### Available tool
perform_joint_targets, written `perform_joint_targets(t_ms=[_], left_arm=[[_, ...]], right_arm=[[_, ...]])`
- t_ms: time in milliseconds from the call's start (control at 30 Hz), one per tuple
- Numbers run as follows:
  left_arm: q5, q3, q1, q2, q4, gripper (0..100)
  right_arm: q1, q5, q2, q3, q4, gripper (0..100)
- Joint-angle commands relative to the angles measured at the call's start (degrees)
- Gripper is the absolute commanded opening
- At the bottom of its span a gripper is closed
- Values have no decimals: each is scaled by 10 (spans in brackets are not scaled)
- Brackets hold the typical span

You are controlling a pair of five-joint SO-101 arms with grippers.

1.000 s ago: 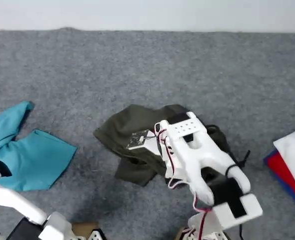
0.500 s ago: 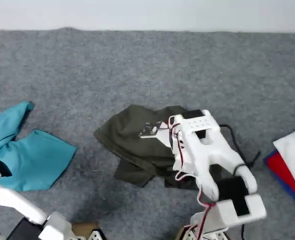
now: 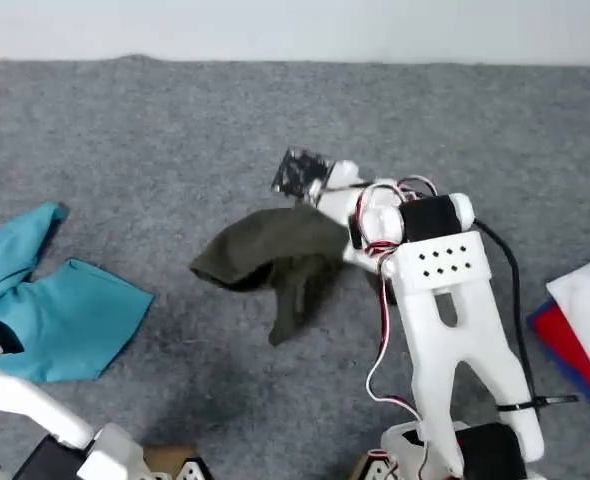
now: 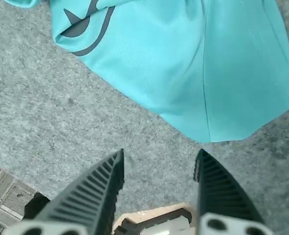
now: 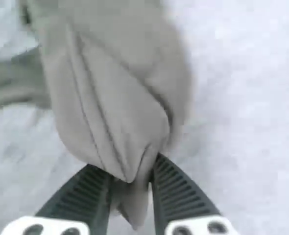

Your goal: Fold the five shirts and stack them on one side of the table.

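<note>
High view: the right gripper (image 3: 340,228) is clamped on a bunched fold of the olive shirt (image 3: 270,255) near the middle of the table (image 3: 175,130). The cloth drapes away from it in a loose hump with one narrow tail hanging down, and whether the low end touches the table cannot be told. In the right wrist view the two fingers pinch several gathered layers between them, with a bit of fabric poking out past the grip. The shirt looks light, soft and limp. It will probably sag and swing from any single hold and will not keep a shape by itself, so it likely needs laying flat and taking by an edge, such as a shoulder seam or the hem, rather than by a wad. The gathered grip may also let one layer slip out. The left gripper (image 4: 160,155) hangs over bare table with its fingers apart and nothing between them, just beside the teal shirt (image 4: 193,63), which lies crumpled and unfolded at the table's left side. At the right edge lies a stack (image 3: 585,320) of folded shirts, white on red on blue, well apart from the olive one. The right arm's own body stands between the shirt and that stack.
</note>
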Motion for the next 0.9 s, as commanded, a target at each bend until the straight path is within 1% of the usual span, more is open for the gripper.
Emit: perform_joint_targets(t_ms=[0,100,133,333,433,500,600,767,833,867], left_arm=[[-7,-3,-4,-9,17,224],[-7,-4,-4,-9,17,224],[-7,-4,-4,-9,17,224],[-7,-3,-4,-9,17,224],[-7,-3,-1,-9,17,224],[-7,-3,-1,-9,17,224],[-7,-3,0,-9,17,224],[-7,-3,6,-9,18,224],[-30,-2,35,-9,18,224],[-40,-2,57,-9,18,224]], right_arm=[[14,-27,8,-58,-97,70],[20,-29,54,-123,-117,160],[22,-29,73,-152,-114,173],[46,-29,197,-342,-41,173],[55,-30,260,-407,-9,173],[57,-44,290,-437,17,173],[56,-75,309,-474,84,175],[25,-76,315,-482,247,177],[13,-77,315,-481,299,177],[11,-80,313,-473,301,177]])
